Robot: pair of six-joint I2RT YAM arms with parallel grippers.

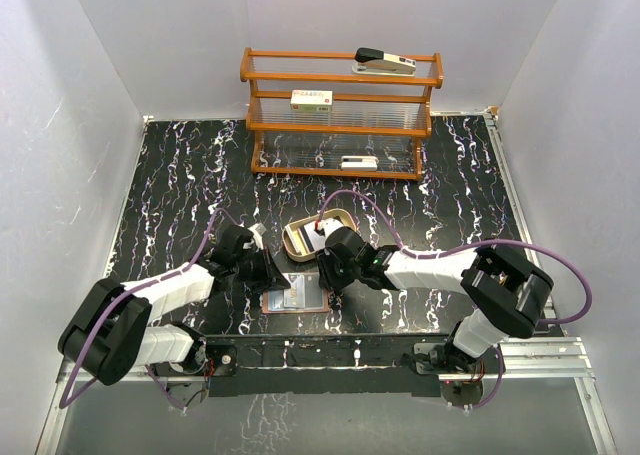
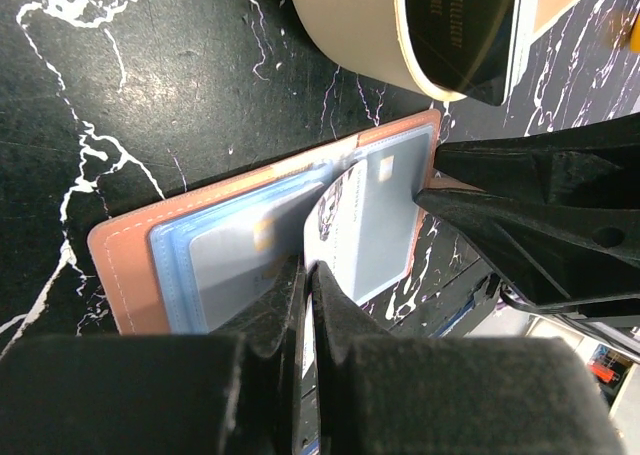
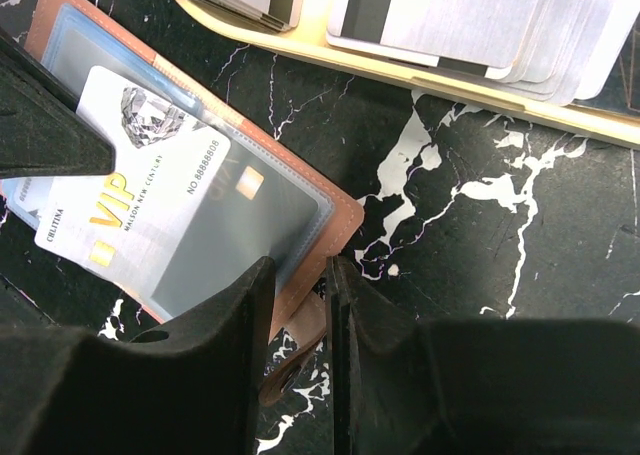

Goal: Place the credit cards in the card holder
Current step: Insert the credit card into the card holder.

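Left wrist: left jaws pinch one credit card (image 2: 335, 220); right jaws are part open around one card holder (image 2: 122, 275) edge.

Card holder (image 3: 340, 210): reddish-brown, bluish-grey pockets. Card (image 3: 140, 190): silvery-white, gold VIP lettering. Tabletop (image 3: 520, 245): black, white marble veining. Tray (image 3: 420, 72): cream-tan. Rack (image 1: 300, 77): orange-brown wood.

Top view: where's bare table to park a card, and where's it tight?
Free: the table left of the wooden rack, up to the wall; also right of the tin tray, under the right arm's purple cable. Crowded: centre front, where the left gripper with a credit card and the right gripper meet over the card holder.
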